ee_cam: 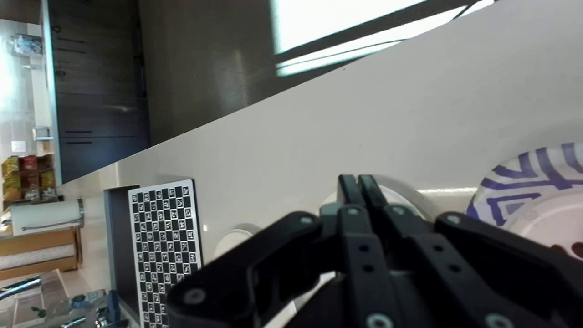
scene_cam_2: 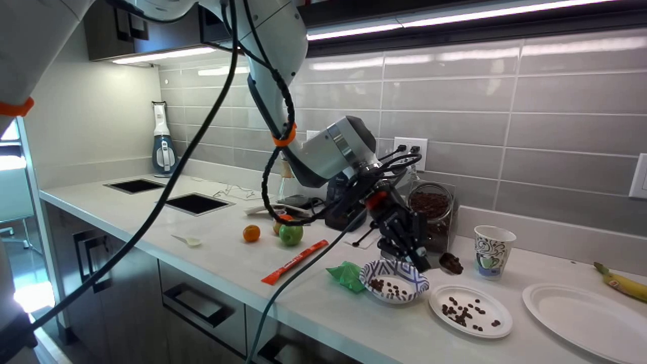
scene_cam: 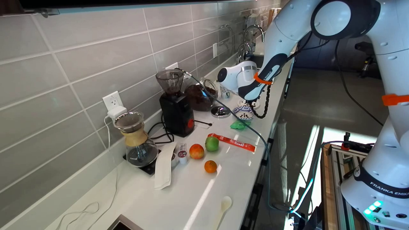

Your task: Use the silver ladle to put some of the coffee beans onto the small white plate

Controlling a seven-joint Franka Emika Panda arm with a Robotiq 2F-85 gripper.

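Saw an orange (scene_cam: 210,166) near a green apple (scene_cam: 212,143) and red packet (scene_cam: 232,142), plus a banana (scene_cam_2: 626,285) and patterned paper cup (scene_cam_2: 491,255) farther along.

We are counting two rimmed white plates (scene_cam_2: 457,291), one blue-and-white patterned bowl (scene_cam_2: 404,279), one patterned paper cup (scene_cam_2: 491,255), one round green apple (scene_cam_2: 291,235), one yellow banana (scene_cam_2: 627,285)

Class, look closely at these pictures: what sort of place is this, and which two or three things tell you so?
Most likely a kitchen, home or workplace unclear: there is a faucet, a grinder on the counter, and drawers beneath it.
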